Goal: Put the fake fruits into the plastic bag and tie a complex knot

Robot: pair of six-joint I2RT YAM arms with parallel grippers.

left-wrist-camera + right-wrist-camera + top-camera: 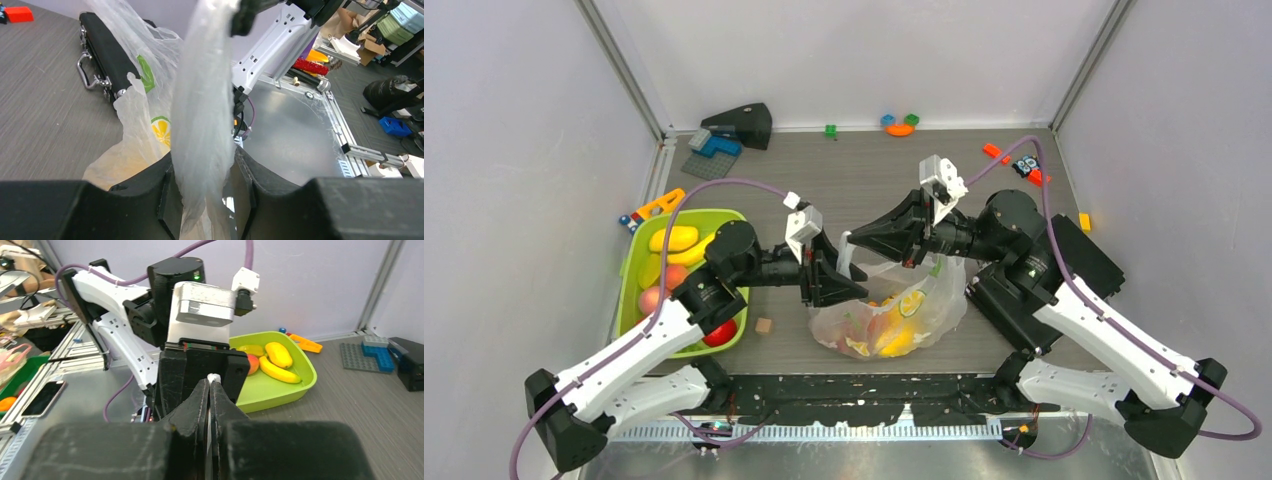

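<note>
Left gripper [202, 172]: jaws closing on a bunched strip of bag handle, at the bag's upper left.
Right gripper [210, 390]: jaws pressed together on a thin white bit of handle, just beyond the left one.
Plastic bag [929, 300]: mid-table, towards the near edge, between the arms.
Green tray [636, 262]: left of the bag, partly under the left arm.
Fake fruits [892, 338]: yellow and red ones inside the bag; more in the tray.

Left claw [854, 286] closing and right claw [854, 239] clamped, tips close.
</note>
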